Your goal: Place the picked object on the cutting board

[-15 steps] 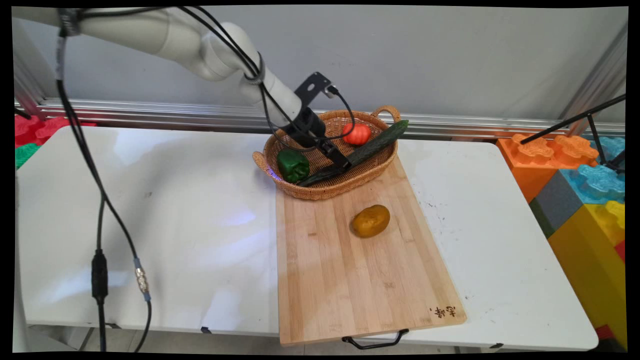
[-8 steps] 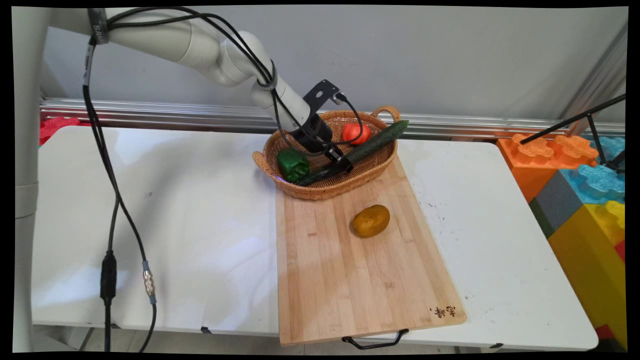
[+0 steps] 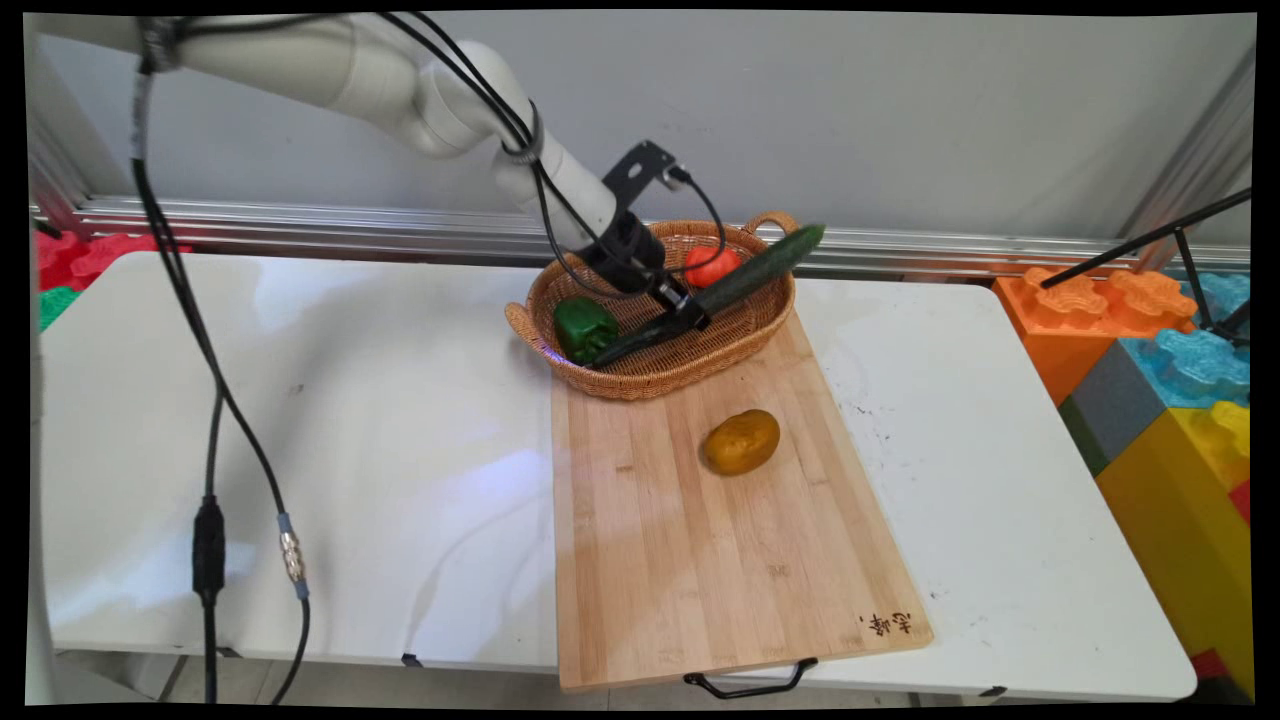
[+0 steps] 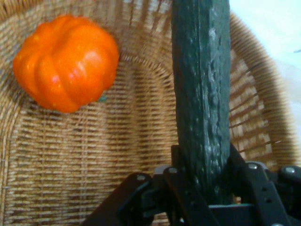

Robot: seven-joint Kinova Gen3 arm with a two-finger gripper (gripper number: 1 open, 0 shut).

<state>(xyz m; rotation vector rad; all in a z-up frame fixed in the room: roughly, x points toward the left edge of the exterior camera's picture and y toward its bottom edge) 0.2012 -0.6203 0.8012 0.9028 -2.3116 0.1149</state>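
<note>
A long dark green cucumber point(image 3: 745, 280) lies slanted across the wicker basket point(image 3: 760, 335), its far tip lifted just above the rim. My gripper point(image 3: 688, 316) is shut on the cucumber's middle, inside the basket. In the hand view the cucumber point(image 4: 202, 94) runs straight up from between the two black fingers point(image 4: 181, 165), with the woven basket wall point(image 4: 84, 155) behind it. An orange-red tomato point(image 3: 708, 266) sits at the back of the basket; it shows as the tomato point(image 4: 66, 63) at upper left in the hand view. A green bell pepper point(image 3: 583, 328) rests at the basket's left.
The basket stands on the far end of a bamboo cutting board point(image 3: 700, 560), where a brown potato point(image 3: 740, 441) lies. The white table point(image 3: 300, 450) spreads to the left. Large coloured toy blocks point(image 3: 1170, 370) stand off the table's right edge. Black cables point(image 3: 210, 420) hang at left.
The gripper closed on the cucumber and has shifted slightly; the cucumber's right tip now sits higher, off the basket rim. Tomato, pepper and potato stay put.
</note>
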